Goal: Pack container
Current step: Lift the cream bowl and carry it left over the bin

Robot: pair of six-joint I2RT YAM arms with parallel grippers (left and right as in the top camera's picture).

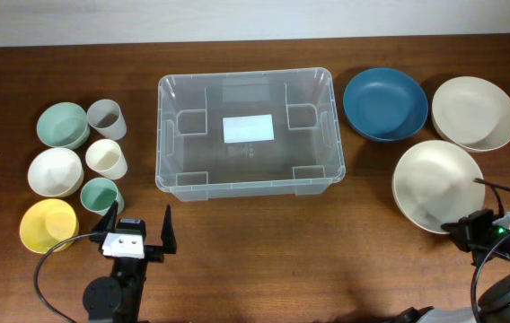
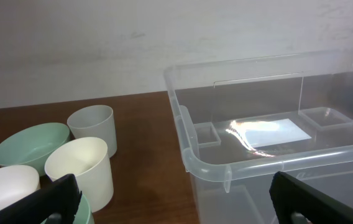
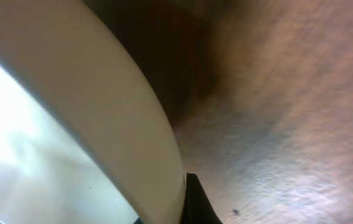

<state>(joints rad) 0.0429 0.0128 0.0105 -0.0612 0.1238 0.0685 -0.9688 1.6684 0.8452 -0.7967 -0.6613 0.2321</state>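
The clear plastic container [image 1: 246,75] stands empty at the middle of the table, a white label on its base. Its near corner rim [image 2: 226,168] fills the right of the left wrist view. My left gripper [image 1: 138,231] hovers open in front of the container's left corner, with nothing between its fingers [image 2: 57,194]. My right gripper [image 1: 464,230] is shut on the near rim of the large cream bowl [image 1: 435,184] at the front right. In the right wrist view one black finger [image 3: 198,202] presses against the bowl's outer wall [image 3: 127,118].
A blue bowl [image 1: 384,103] and another cream bowl [image 1: 473,111] sit at the back right. On the left are a green bowl [image 1: 63,125], a white bowl [image 1: 55,170], a yellow bowl [image 1: 48,224], a grey cup [image 1: 107,118], a cream cup [image 1: 106,158] and a green cup [image 1: 101,194].
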